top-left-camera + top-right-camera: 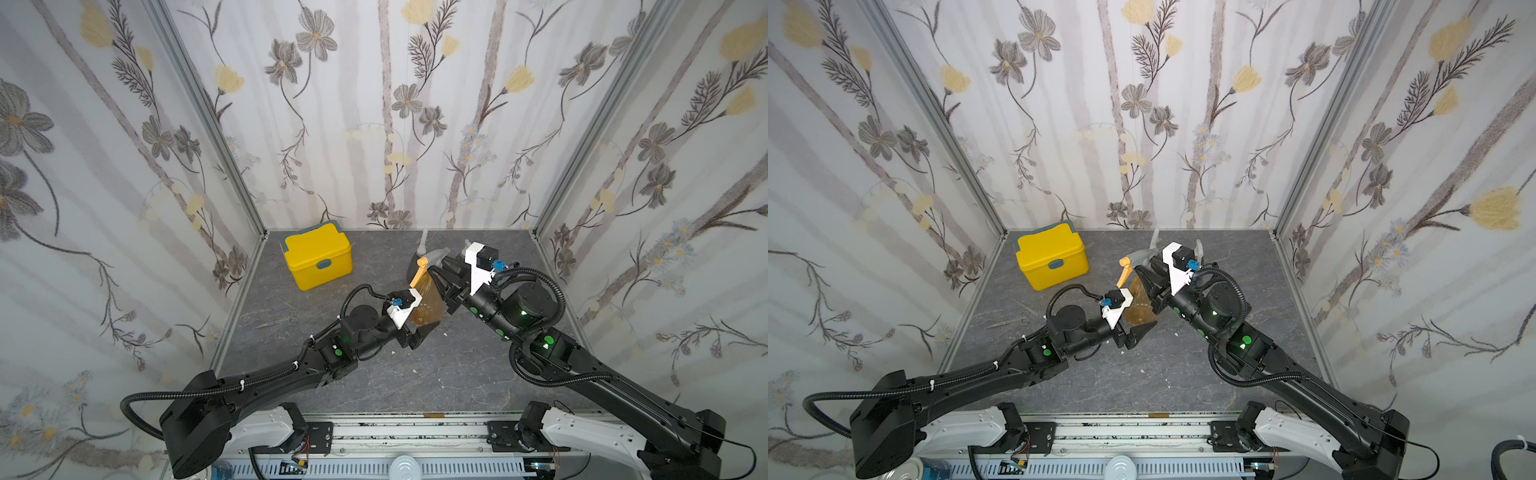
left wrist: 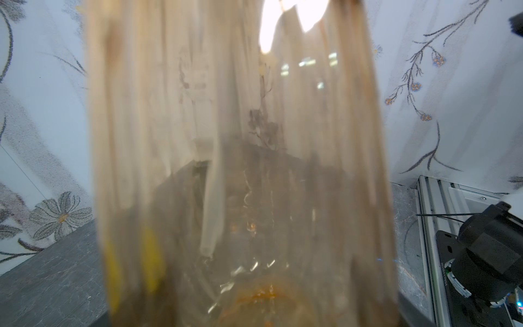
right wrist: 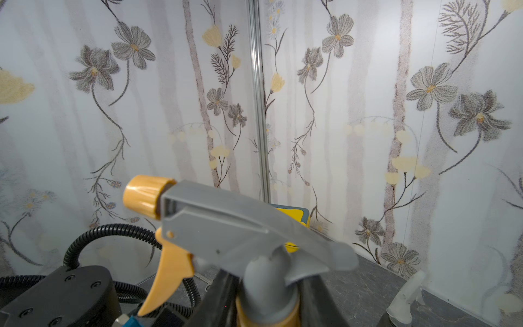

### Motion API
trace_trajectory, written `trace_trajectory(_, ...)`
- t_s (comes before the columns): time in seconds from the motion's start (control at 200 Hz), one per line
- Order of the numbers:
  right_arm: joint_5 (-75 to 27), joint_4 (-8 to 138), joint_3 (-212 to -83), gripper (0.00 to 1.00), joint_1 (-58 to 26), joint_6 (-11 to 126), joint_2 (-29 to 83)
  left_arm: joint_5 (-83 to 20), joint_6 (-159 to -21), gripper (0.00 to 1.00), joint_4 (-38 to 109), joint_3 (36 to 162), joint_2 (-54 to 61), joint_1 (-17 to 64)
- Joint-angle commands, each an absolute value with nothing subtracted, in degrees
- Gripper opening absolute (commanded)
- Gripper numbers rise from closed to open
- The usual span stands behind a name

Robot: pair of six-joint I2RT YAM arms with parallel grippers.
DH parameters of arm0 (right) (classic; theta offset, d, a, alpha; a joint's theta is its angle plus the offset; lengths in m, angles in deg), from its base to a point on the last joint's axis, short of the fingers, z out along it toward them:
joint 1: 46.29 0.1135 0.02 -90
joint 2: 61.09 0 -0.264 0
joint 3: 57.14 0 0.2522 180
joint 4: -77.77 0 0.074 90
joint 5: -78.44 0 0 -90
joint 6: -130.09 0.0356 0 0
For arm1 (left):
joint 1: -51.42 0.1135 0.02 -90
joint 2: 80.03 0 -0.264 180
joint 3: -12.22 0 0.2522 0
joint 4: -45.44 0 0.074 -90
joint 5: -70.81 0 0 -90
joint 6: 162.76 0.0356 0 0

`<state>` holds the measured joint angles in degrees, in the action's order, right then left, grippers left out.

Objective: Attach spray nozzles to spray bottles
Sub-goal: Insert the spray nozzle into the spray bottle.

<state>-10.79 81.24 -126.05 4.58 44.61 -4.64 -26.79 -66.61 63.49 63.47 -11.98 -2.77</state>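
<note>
— Amber bottle first: it fills the left wrist view, with a clear dip tube inside. Location?
— Held off the grey table at mid-cell, tilted, neck toward the back wall. Left gripper: fingers pinching the bottle's wide lower body.
— Nozzle?
— Grey-and-orange nozzle, seated on that bottle's neck. Right gripper: fingers narrowly spread, close on either side of the collar. Pinching or merely touching: cannot tell.
— Surroundings?
— Yellow lidded box, back left. Scissors, flat on the table near the left arm. Smoky grey bottle topped by a whitish nozzle, just behind the held nozzle. Second whitish nozzle at the back, its bottle hidden by the right wrist.
</note>
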Motion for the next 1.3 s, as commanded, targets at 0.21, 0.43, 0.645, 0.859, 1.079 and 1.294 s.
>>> trace_trajectory(0.21, -10.59, 77.09, -126.13, 0.31, 4.25, 44.54, -4.77, -26.75, -65.52, 0.80, 70.07, 64.06, -13.13, -3.09)
trace_trajectory(0.43, -11.83, 77.50, -123.59, 0.31, 4.24, 45.77, -6.55, -26.40, -66.19, 0.80, 70.55, 64.00, -13.29, -3.07)
trace_trajectory(0.645, -9.25, 83.09, -120.00, 0.27, 5.17, 48.44, -6.67, -25.46, -66.15, 0.80, 70.04, 64.38, -12.72, -3.07)
trace_trajectory(0.859, 3.96, 85.12, -118.10, 0.28, 9.81, 45.77, -5.23, -24.48, -66.76, 0.79, 70.09, 64.55, -12.61, -3.11)
trace_trajectory(1.079, 17.47, 85.35, -118.41, 0.27, 13.98, 43.06, -0.66, -22.22, -67.54, 0.78, 69.66, 65.30, -12.45, -3.07)
trace_trajectory(1.294, 30.92, 84.40, -121.90, 0.30, 17.72, 42.12, 4.78, -18.67, -67.93, 0.78, 68.49, 66.32, -12.05, -3.07)
